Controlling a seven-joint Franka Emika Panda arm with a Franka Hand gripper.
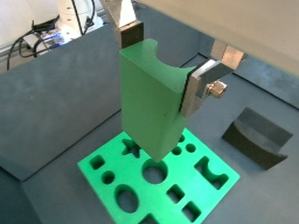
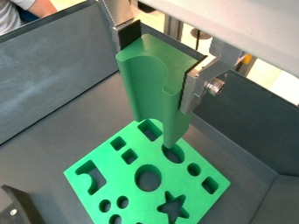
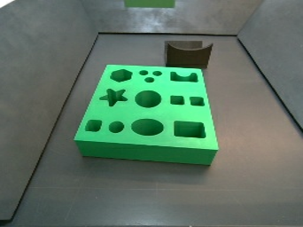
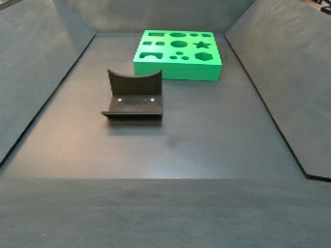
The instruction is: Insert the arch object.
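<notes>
My gripper (image 1: pixel 166 61) is shut on a tall green arch piece (image 1: pixel 152 105) with a semicircular notch along one face. This is the arch object, and it hangs upright between the silver fingers (image 1: pixel 201 86). Both wrist views show it (image 2: pixel 152 96) above the green board (image 1: pixel 201 194), over the board's far part (image 2: pixel 126 182). Both side views show the board (image 3: pixel 148 113) flat on the floor (image 4: pixel 181 70). Its arch-shaped hole (image 3: pixel 182 77) lies near one back corner. The gripper is out of both side views.
The dark fixture (image 4: pixel 134 95), a notched bracket on a base plate, stands empty on the floor beside the board (image 3: pixel 187 53). It also shows in both wrist views (image 1: pixel 257 136) (image 2: pixel 12 206). Dark sloping walls enclose the floor.
</notes>
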